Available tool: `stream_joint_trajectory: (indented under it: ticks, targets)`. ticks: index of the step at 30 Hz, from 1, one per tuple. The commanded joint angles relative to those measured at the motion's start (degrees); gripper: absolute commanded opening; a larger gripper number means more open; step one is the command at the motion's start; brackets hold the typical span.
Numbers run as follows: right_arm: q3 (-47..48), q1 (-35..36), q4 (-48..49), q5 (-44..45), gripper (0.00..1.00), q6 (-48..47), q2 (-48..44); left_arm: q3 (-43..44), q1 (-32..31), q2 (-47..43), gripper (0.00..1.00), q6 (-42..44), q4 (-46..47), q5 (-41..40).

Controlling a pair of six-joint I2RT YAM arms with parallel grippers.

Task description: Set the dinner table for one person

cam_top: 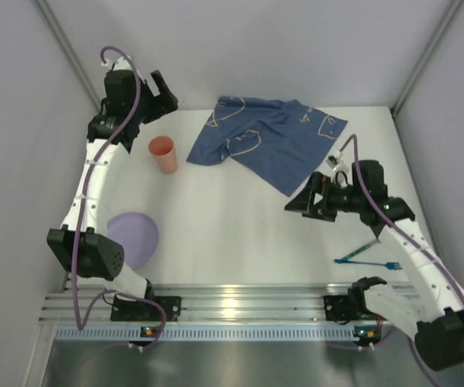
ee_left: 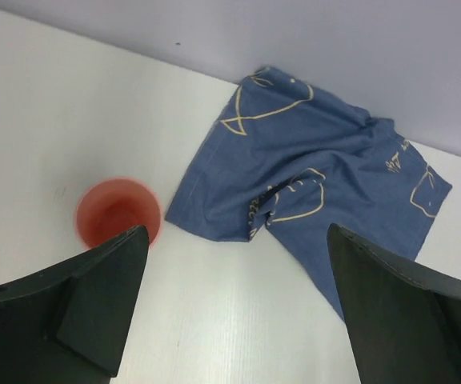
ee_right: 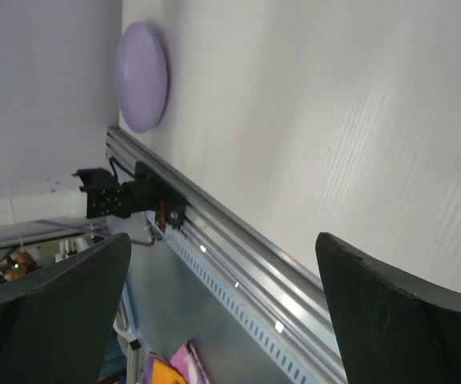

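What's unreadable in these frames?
- Top view: blue utensils are too small to identify by type.
- Top view: purple plate lies partly under the left arm's elbow.
- Left wrist view: orange cup is blurred, with its near rim behind a finger.
- Anything under the blue cloth is hidden in every view.

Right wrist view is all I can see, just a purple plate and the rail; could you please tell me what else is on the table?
Observer: A salmon-pink cup stands upright at the far left, beyond your plate.
Operator: Thank you. Is there any cutlery?
Observer: Thin blue utensils lie on the near right, beside the right arm; they are too small to tell which.
Operator: Is the left gripper holding anything?
Observer: No, the left gripper is open and empty, raised near the cup.
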Motion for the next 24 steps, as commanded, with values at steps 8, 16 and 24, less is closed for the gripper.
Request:
stream_joint_trajectory:
  ticks: [8, 16, 24]
  targets:
    - [31.08, -2.54, -7.59, 26.93, 1.00, -1.28, 32.17, 1.65, 9.04, -3.50, 0.99, -12.15, -11.54, -1.19]
    - [32.94, -7.91, -7.07, 26.49, 1.00, 3.21, 51.42, -3.95, 4.11, -11.22, 0.98, -10.45, -10.94, 1.16]
    - [36.71, -6.33, 0.14, 25.71, 1.00, 5.22, 62.05, -11.42, -0.90, -12.54, 0.93, -8.51, -11.13, 0.71]
